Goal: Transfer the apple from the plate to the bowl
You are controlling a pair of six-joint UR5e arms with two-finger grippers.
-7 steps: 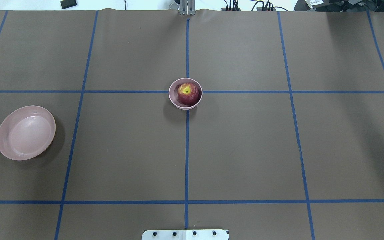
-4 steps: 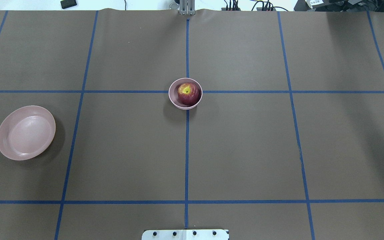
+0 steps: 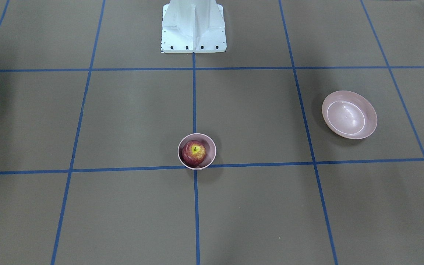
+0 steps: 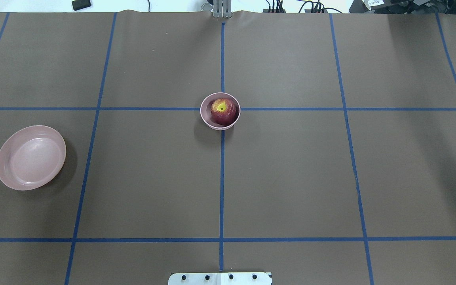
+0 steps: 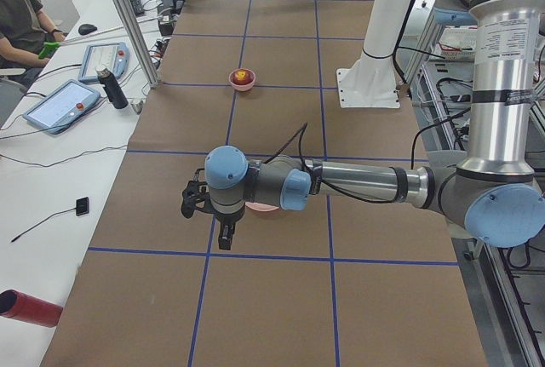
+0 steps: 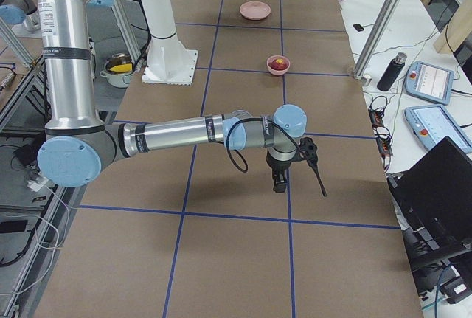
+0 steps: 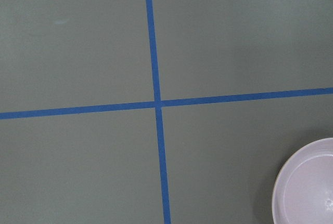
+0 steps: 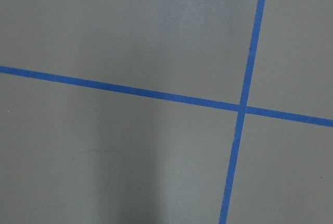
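Note:
The dark red apple (image 4: 223,110) with its yellow stem patch sits inside the small deep pink bowl (image 4: 202,114) at the table's middle; both also show in the front view, apple (image 3: 194,152) in bowl (image 3: 213,148). The wide pink plate (image 4: 31,157) lies bare on the robot's left, and its edge shows in the left wrist view (image 7: 307,187). My left gripper (image 5: 223,242) hangs high over the table near the plate (image 5: 262,208). My right gripper (image 6: 278,185) hangs over bare table on the right. Both show only in side views, so I cannot tell whether they are open or shut.
The white robot pedestal (image 3: 193,25) stands at the near table edge. Blue tape lines divide the brown table into squares. A side bench holds tablets and a bottle (image 5: 111,88), with a seated person (image 5: 21,18) beside it. A laptop (image 6: 435,192) sits past the right end.

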